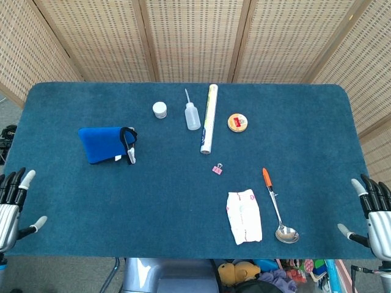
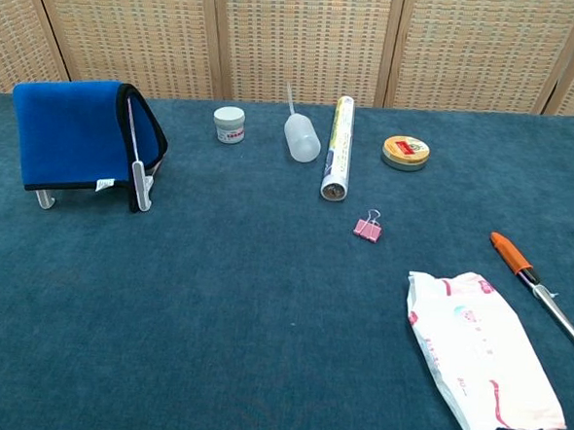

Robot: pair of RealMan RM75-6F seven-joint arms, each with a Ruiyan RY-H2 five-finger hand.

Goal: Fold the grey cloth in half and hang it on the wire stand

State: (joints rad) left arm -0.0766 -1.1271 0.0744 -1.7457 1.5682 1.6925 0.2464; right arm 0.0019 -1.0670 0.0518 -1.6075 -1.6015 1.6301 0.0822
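The folded blue cloth with black edging [image 2: 73, 134] hangs draped over the thin wire stand [image 2: 137, 172] at the left of the blue-carpeted counter [image 1: 183, 201]; only the stand's feet and one upright wire show below and beside the fabric. The task names a grey cloth, yet the fabric seen here is blue.

The left robot hand [image 1: 11, 207] lies at the near left edge of the counter, fingers spread and holding nothing, well apart from the cloth. The right robot hand [image 1: 377, 215] lies at the near right corner, likewise spread wide and empty. Neither hand appears in the chest view.

Along the far middle stand a small white lidded jar [image 2: 229, 125], a translucent squeeze bottle with a thin nozzle [image 2: 301, 137] and a long white roll in printed wrap [image 2: 336, 161], with a round gold tin with a red label [image 2: 406, 152] to their right. A small pink binder clip [image 2: 368, 227] lies nearer the middle. Toward the near right lie a white soft pack with pink print [image 2: 483, 356] and, just beside it, a metal spoon with an orange handle tip [image 1: 276, 204].
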